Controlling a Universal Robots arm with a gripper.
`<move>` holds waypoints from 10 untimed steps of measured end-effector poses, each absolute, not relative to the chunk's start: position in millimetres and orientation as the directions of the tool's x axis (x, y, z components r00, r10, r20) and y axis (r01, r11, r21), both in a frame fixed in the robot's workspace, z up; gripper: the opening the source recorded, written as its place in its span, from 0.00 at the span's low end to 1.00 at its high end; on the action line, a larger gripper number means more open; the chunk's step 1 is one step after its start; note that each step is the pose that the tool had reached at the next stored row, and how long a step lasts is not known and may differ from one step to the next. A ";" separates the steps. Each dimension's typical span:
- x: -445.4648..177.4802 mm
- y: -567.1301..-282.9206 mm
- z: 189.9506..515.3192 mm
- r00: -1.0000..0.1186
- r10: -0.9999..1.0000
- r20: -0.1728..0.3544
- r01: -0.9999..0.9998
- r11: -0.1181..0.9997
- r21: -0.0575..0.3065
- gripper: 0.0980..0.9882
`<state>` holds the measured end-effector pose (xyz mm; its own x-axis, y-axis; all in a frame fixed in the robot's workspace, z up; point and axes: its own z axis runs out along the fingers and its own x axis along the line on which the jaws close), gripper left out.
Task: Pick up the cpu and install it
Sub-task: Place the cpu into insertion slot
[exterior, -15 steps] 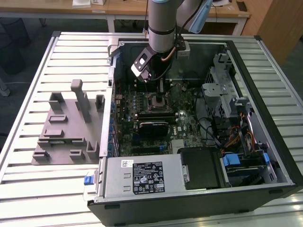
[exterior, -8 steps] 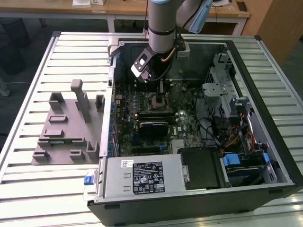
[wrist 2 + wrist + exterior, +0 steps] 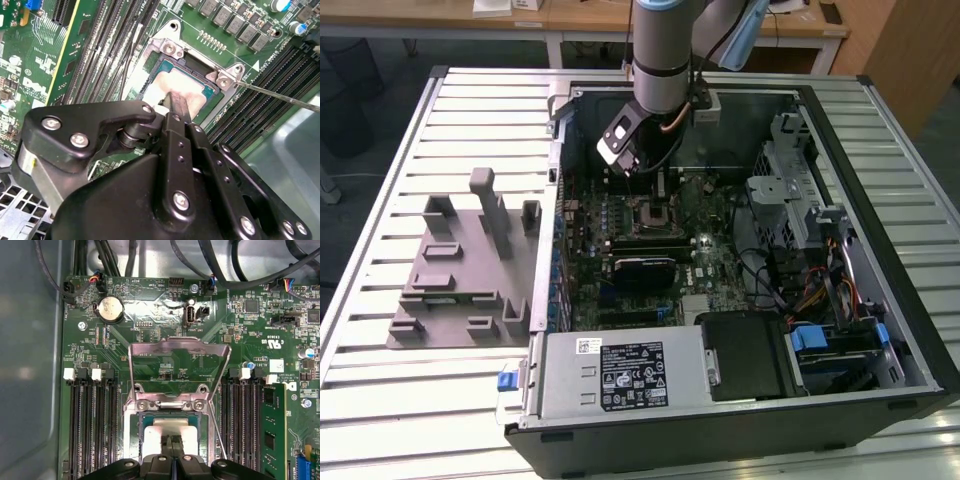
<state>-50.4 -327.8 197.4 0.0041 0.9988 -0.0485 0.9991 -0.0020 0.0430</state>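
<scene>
The cpu [image 3: 155,432] lies flat in the open socket on the motherboard, its silver top and thin green-teal rim [image 3: 162,82] showing in both wrist views. My gripper [image 3: 172,441] hangs right over it with its two black fingers pressed together. The fingertips [image 3: 177,102] are at the chip's top face, and I cannot tell whether they touch it. The socket's metal load plate [image 3: 180,360] stands raised behind the chip. Its thin lever [image 3: 280,96] sticks out to one side. In the exterior view the gripper [image 3: 640,172] reaches down into the computer case above the socket [image 3: 652,215].
The open computer case [image 3: 880,330] lies on a slatted metal table, with a drive cage and cables at the exterior view's right. Memory slots [image 3: 92,425] flank the socket. A grey slotted plastic tray [image 3: 460,285] sits at the exterior view's left.
</scene>
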 end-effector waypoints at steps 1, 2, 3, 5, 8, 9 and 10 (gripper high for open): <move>-50.4 -327.9 197.3 0.004 0.999 -0.048 0.999 -0.002 0.043 0.01; -50.4 -327.8 197.2 0.004 0.999 -0.048 0.999 -0.002 0.043 0.01; -50.4 -327.8 197.1 0.004 0.999 -0.048 0.999 -0.002 0.043 0.01; -50.3 -327.7 197.7 0.004 0.999 -0.047 0.999 -0.002 0.044 0.01; -50.2 -327.6 203.9 0.004 0.999 -0.047 0.999 -0.002 0.044 0.01; -50.3 -327.7 207.2 0.004 0.999 -0.047 0.999 -0.002 0.044 0.01; -50.3 -327.7 210.2 0.004 0.999 -0.047 0.999 -0.002 0.044 0.01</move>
